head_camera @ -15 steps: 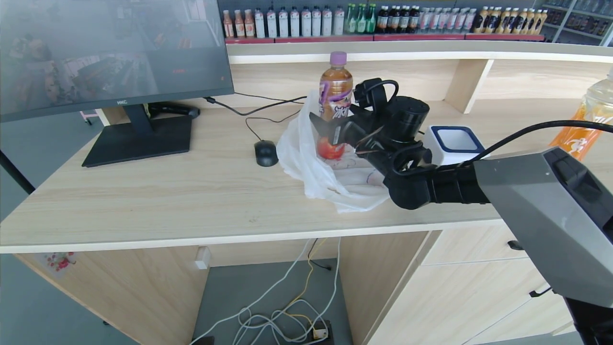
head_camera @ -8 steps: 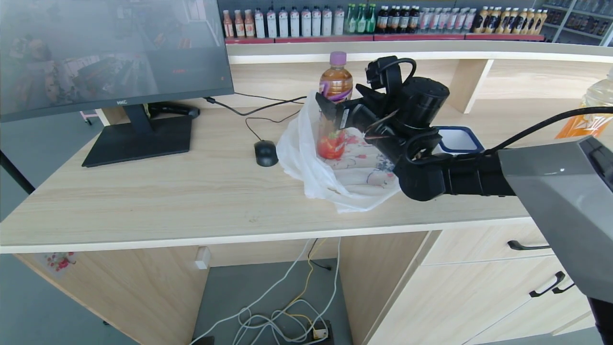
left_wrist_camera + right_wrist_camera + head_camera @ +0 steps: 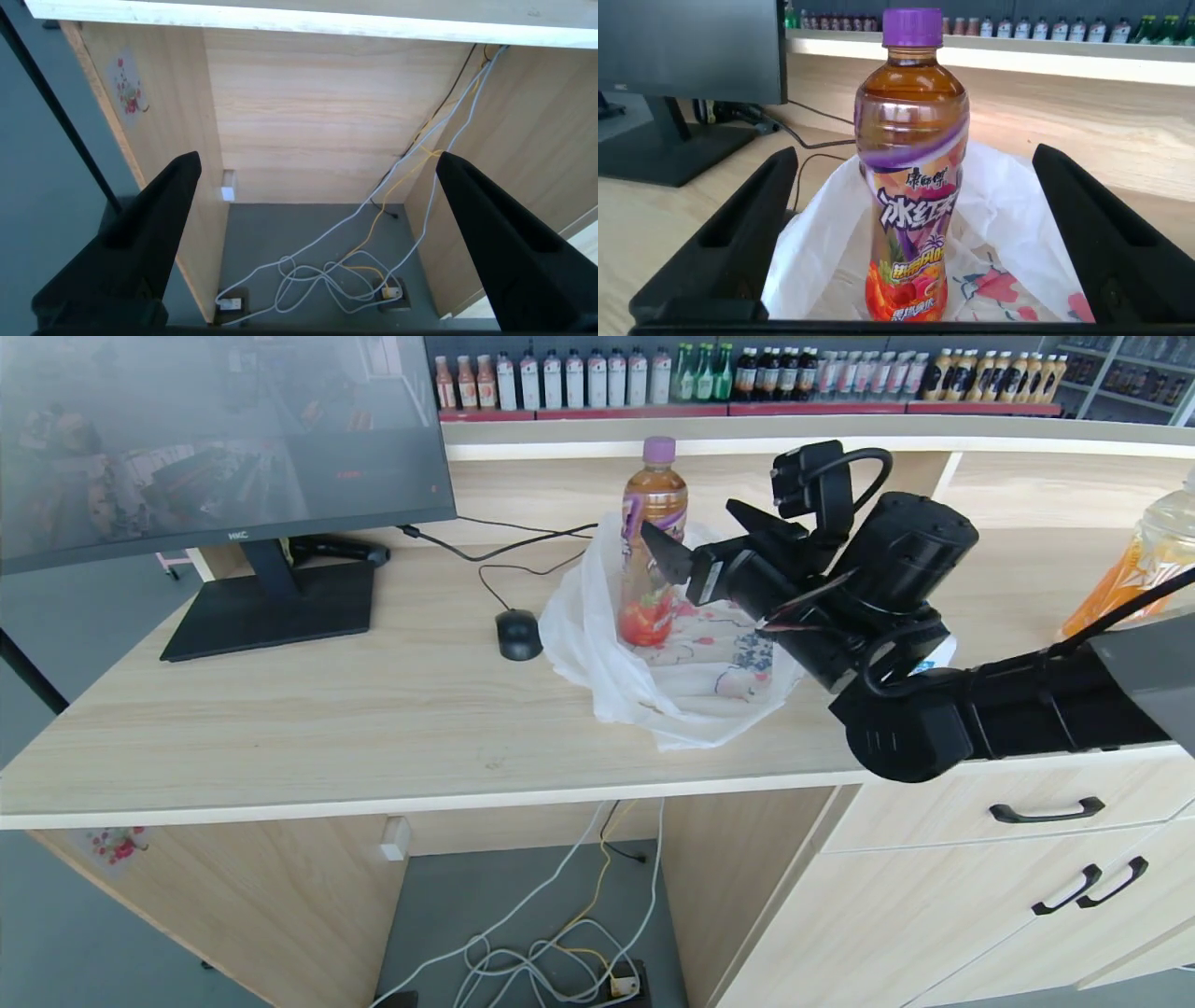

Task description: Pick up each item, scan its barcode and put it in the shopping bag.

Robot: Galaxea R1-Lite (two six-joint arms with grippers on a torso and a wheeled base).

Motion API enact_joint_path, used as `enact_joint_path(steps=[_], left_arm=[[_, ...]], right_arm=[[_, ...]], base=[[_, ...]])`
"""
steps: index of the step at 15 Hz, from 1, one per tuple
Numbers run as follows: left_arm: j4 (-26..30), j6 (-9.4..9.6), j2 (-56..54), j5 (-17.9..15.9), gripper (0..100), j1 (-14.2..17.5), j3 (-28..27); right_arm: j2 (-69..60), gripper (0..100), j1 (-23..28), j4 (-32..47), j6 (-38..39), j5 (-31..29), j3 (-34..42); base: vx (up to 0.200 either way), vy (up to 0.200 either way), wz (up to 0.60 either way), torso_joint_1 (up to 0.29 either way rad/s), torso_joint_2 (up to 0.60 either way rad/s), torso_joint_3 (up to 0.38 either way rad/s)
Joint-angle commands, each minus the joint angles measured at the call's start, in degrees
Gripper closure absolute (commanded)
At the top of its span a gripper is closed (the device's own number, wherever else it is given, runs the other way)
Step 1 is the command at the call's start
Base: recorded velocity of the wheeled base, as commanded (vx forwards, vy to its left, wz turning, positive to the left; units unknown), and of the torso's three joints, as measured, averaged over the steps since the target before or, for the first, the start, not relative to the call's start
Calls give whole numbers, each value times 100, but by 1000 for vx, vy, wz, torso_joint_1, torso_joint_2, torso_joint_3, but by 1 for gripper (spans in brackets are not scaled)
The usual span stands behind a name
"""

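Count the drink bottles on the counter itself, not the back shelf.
2. A purple-capped bottle stands in the shopping bag; an orange bottle is at the counter's far right edge. The right arm may hide others.

shop, checkout counter [image 3: 280, 709], stocked drink shelves [image 3: 747, 378]

You see bright, even indoor light; the desk [image 3: 355, 709] carries only soft, faint shadows. The dark monitor [image 3: 215, 429] mirrors the room as hazy glare, and the desk's straight edges bow slightly toward the head view's borders.
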State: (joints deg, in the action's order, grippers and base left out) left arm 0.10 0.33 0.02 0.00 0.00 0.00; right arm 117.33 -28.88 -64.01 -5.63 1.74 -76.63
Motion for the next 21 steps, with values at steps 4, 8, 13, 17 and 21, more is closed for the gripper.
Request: enact_joint_path(steps=[4,8,13,17,21], left_arm=[[-1,2,-2,0,0,0,0],[-1,11,-2,0,0,0,0],[-1,20,6,0,0,0,0],[-1,11,-2,0,0,0,0],[-1,20,-2,0,0,0,0]], right_arm=[[-1283,0,-364,-1421,9,-95,2354],[-1942,0,-364,-1447,-70,-95,2970],[-2558,0,-768,-1852,-43,-78,4200],[-2602,0,-979,-2098,-61,-69,4640],[-2514,0,-953,-2256,-61,-95,4894]], base=[[0,0,0,0,0,0],[0,0,0,0,0,0],[0,0,0,0,0,0],[0,0,0,0,0,0],[0,-200,0,4,-1,-2]])
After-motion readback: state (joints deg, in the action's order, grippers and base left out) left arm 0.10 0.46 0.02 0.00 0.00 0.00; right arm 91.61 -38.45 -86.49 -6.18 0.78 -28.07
